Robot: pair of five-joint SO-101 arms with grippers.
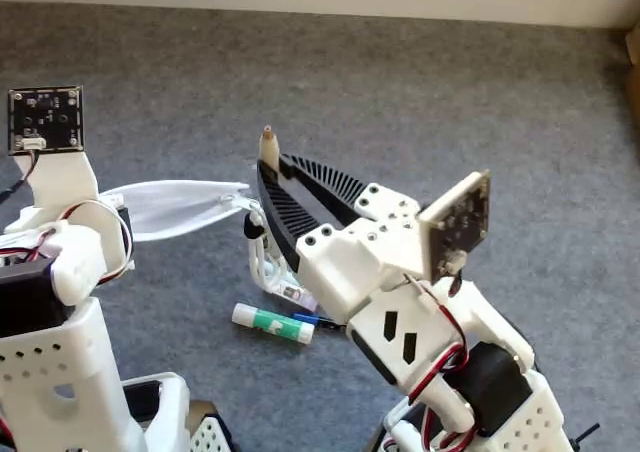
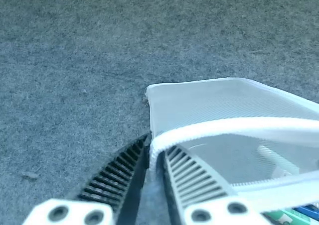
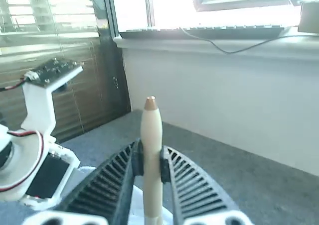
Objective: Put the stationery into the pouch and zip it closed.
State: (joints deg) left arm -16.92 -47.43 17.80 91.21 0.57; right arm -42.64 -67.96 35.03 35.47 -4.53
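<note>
A white mesh pouch (image 1: 180,208) hangs just above the grey carpet, its mouth held apart. My left gripper (image 2: 155,153) is shut on the pouch (image 2: 224,105) at the end of its rim. A pale stick (image 2: 273,158) shows through the mesh. My right gripper (image 1: 272,164) is shut on a beige pen (image 1: 267,144) that points upward, close to the pouch's free end. In the right wrist view the pen (image 3: 151,150) stands upright between the black fingers (image 3: 185,180). A green and white glue stick (image 1: 272,323) lies on the carpet below the right gripper.
A small blue item (image 1: 306,319) lies against the glue stick, and a white piece (image 1: 268,267) sits just above them. Grey carpet (image 1: 420,92) stretches open toward the back wall. The left arm (image 3: 35,135) stands beside the right gripper, with a wall and window behind.
</note>
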